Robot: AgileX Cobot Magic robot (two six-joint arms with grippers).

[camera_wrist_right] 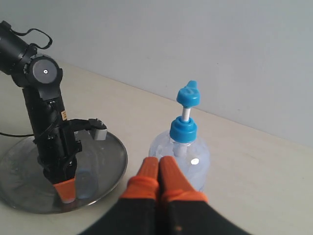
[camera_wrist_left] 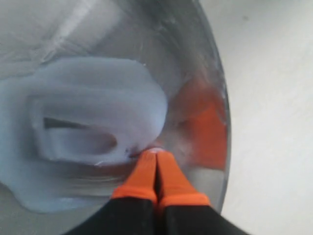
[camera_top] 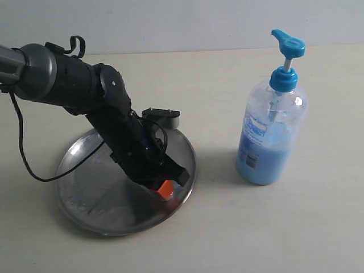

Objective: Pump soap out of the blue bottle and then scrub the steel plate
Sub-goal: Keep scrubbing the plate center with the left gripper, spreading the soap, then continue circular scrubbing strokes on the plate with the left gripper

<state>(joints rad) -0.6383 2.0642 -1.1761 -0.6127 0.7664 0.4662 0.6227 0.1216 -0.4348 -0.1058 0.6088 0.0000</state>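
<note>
The steel plate point(camera_top: 85, 182) lies on the table at the left. My left gripper point(camera_top: 165, 190) is shut, its orange tips down on the plate near the right rim. The left wrist view shows those tips point(camera_wrist_left: 156, 152) touching the edge of a flat, slotted light blue piece point(camera_wrist_left: 88, 122) on the plate point(camera_wrist_left: 205, 73). The blue bottle point(camera_top: 272, 133) stands upright at the right, pump head up. My right gripper point(camera_wrist_right: 159, 161) is shut and empty, held in the air in front of the bottle point(camera_wrist_right: 183, 147); it does not show in the exterior view.
A black cable point(camera_top: 25, 153) loops from the left arm over the plate's left side. The beige table point(camera_top: 227, 227) ends at a pale wall point(camera_top: 182, 23) behind.
</note>
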